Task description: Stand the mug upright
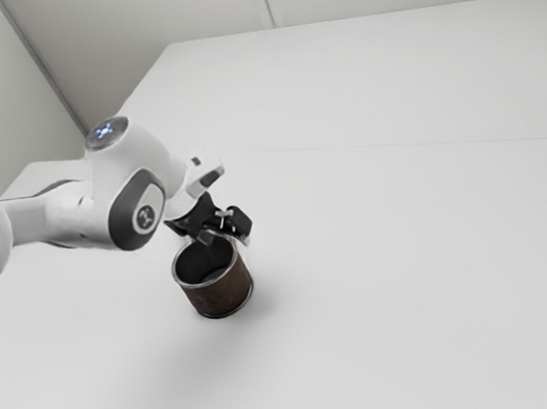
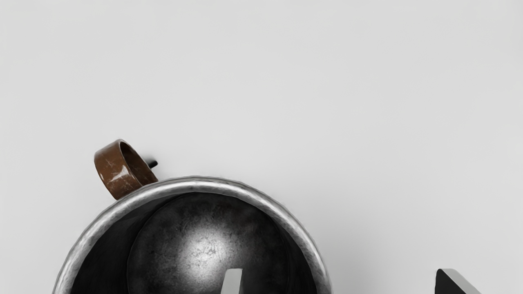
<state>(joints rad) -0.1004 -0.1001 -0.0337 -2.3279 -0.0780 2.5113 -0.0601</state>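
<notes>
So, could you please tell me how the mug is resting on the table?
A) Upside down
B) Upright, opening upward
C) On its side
B: the mug stands on its base on the table, its metal rim on top and its dark inside visible from above.

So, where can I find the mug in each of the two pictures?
Exterior view: the mug is left of the picture's centre, on the table, just below the gripper.
Wrist view: the mug is close up, one finger over its opening, the other finger outside it.
Shared landmark: the mug's round silver rim.
</notes>
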